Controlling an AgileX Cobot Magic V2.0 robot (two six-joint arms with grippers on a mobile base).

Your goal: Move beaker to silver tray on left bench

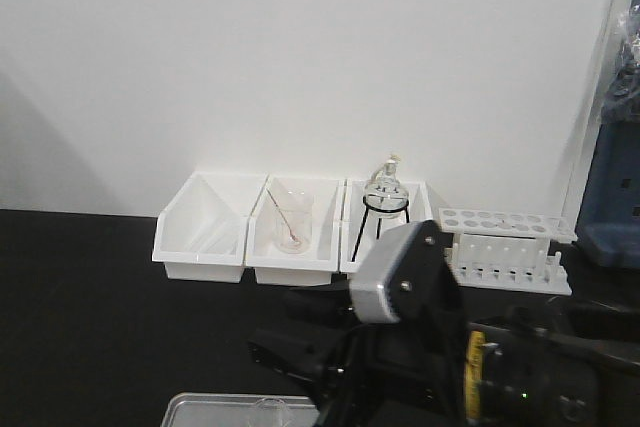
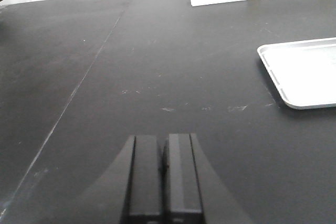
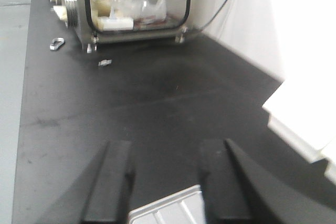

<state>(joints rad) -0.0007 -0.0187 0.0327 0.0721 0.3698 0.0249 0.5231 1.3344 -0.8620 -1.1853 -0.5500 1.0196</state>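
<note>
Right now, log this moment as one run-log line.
left pincer: shut, empty, over left bench | right pincer: open, empty, above silver tray | beaker: seemingly in tray

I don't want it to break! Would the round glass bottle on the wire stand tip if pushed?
Probably: the bottle sits high on a thin-legged wire stand, so it looks tippy. Being clear glass, it is likely fragile. The white bin around it might catch it.

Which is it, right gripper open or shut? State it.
Open. In the right wrist view the right gripper has its fingers apart, above the silver tray corner.
</note>
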